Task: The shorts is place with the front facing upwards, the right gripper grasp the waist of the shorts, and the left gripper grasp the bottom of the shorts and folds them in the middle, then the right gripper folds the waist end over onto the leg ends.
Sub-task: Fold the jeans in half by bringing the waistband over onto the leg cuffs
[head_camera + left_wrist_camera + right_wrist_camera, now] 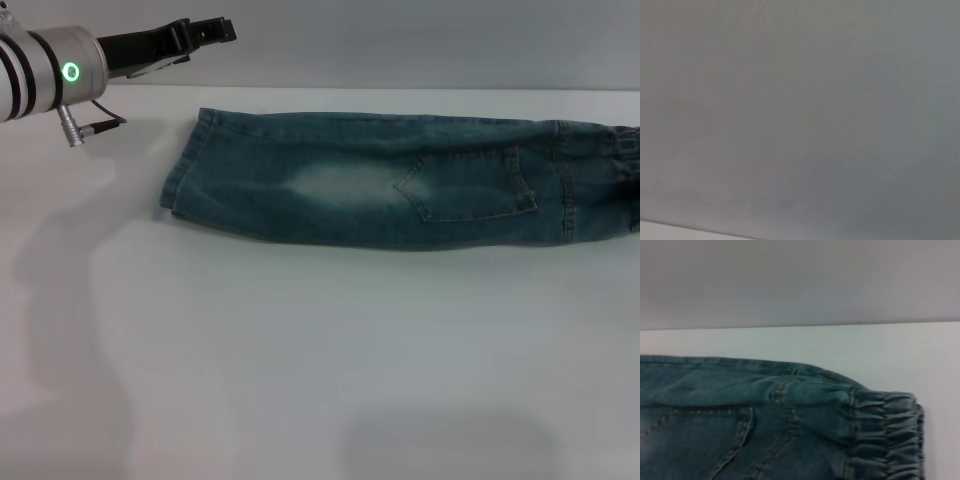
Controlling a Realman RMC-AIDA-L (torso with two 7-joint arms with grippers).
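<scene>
Head view shows bare white counter [300, 380] nearest the robot, and beyond it the long blue-green washed denim shorts [400, 180], folded lengthwise into one narrow band lying flat across the far half of the counter. A pale faded oval patch [345, 185] sits near the middle of the visible leg, with a stitched pocket [470, 185] just to its right. The flat hemmed leg ends [185, 170] lie at the robot's left; the gathered, crinkled elastic waist [625, 190] reaches the picture's right edge.

Farther back on the left, the left arm's black tool [205, 32] hangs above the counter's far edge, well apart from the leg ends, holding nothing; whether its fingers are parted cannot be told. The left wrist view shows only a plain grey surface.

Right wrist view looks at the waist [887, 432] and the orange-tan seams [777, 390] beside it, the denim resting on the counter [840, 345] with a grey wall behind. The right tool's black tip just appears at the head view's right edge.
</scene>
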